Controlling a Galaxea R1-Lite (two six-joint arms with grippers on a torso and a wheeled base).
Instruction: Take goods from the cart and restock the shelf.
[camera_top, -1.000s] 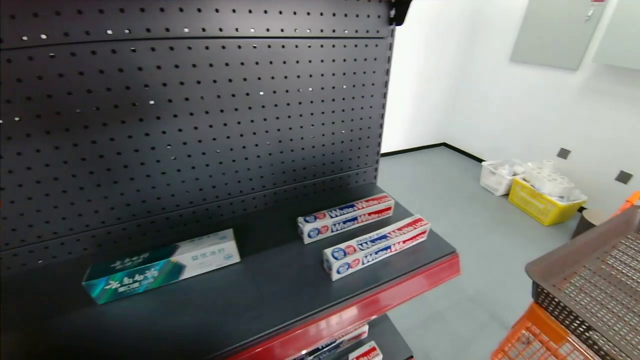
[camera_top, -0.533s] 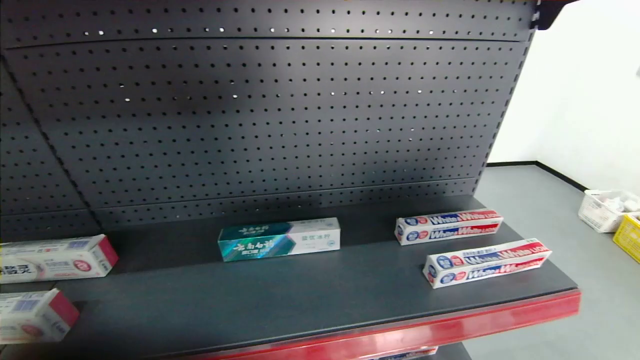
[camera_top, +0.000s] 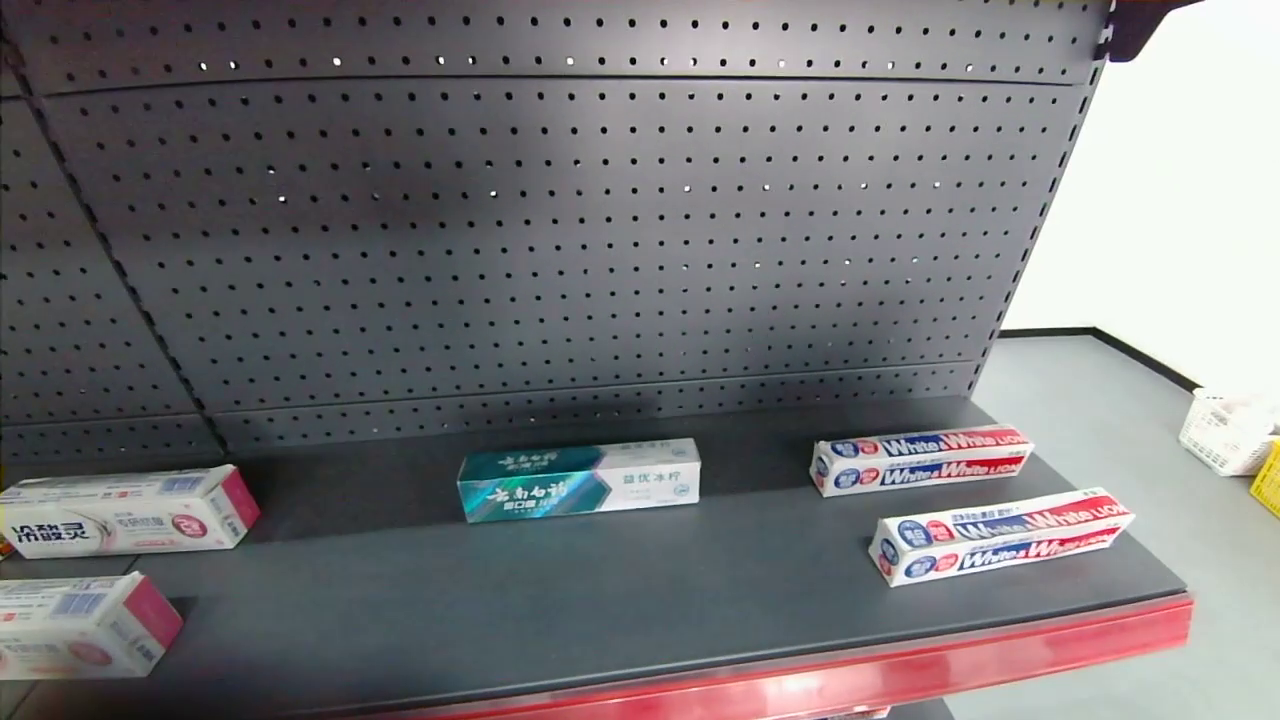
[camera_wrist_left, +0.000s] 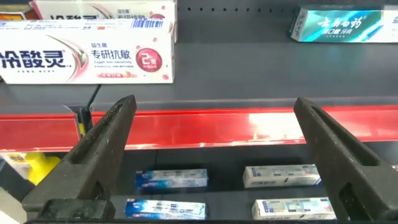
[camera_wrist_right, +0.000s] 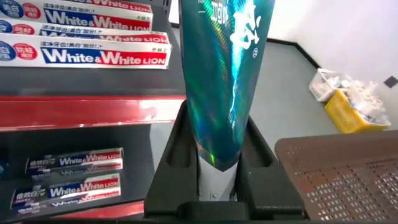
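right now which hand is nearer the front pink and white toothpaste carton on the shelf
Left. The left hand sits open just in front of the pink and white carton; the right hand, gripping a teal carton, faces the red, white and blue cartons farther right.

— What's on your shelf?

— My dark shelf (camera_top: 600, 610) carries a green toothpaste box (camera_top: 578, 480) at the middle. On my right lie a rear red-and-blue box (camera_top: 921, 459) and a front red-and-blue box (camera_top: 1002, 536). On my left lie two pink-and-white boxes (camera_top: 128, 511), one behind the other.

— Below?

— A lower shelf (camera_wrist_left: 225, 190) with flat blue-and-white boxes (camera_wrist_left: 171, 179).
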